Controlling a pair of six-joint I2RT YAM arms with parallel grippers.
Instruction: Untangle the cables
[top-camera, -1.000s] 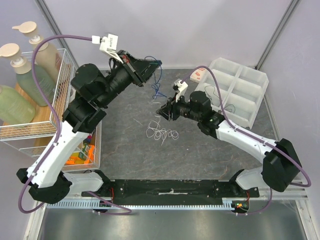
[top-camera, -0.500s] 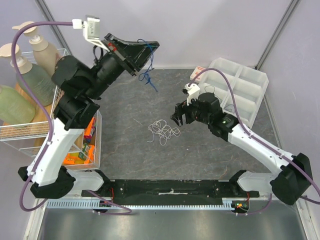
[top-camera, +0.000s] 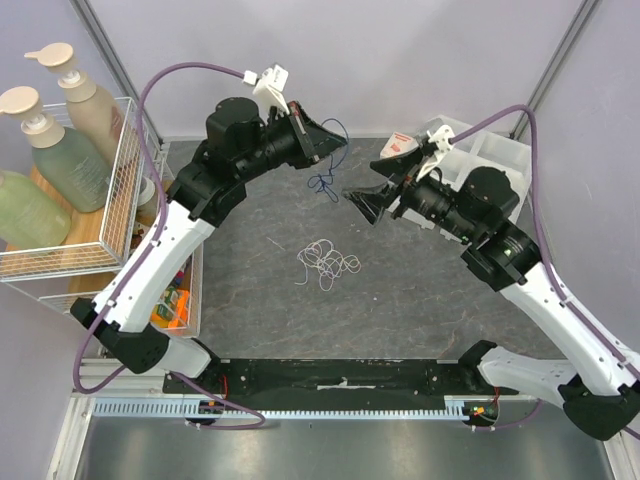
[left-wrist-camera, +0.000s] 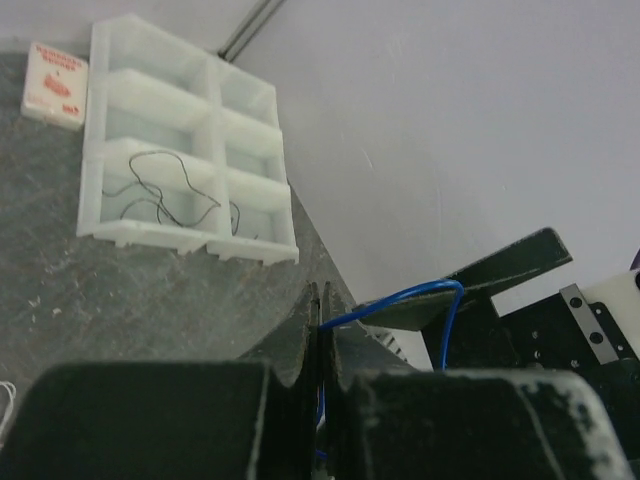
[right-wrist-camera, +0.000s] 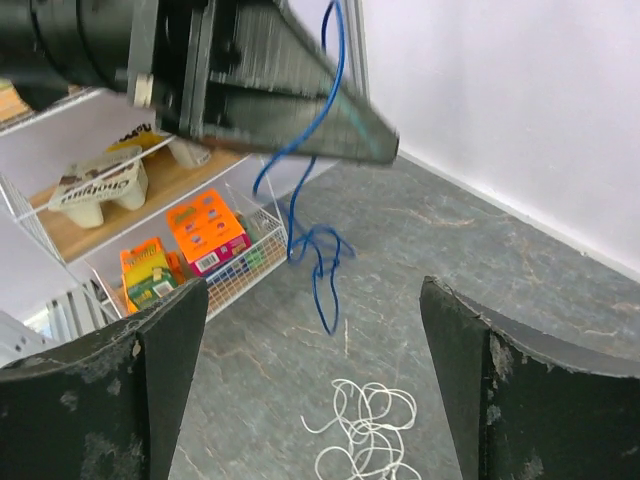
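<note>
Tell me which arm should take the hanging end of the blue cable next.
Right. Its end effector is open and empty, facing the dangling end of the blue cable. The left end effector is shut on that cable's upper part, holding it up.

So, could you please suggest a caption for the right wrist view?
Open right tool faces the left tool, shut on a dangling blue cable; white cable tangle lies on the table.

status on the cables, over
Left tool shut on blue cable, hanging. Right tool open, empty, facing it. White cable loose on table. Black cable in tray.
</note>
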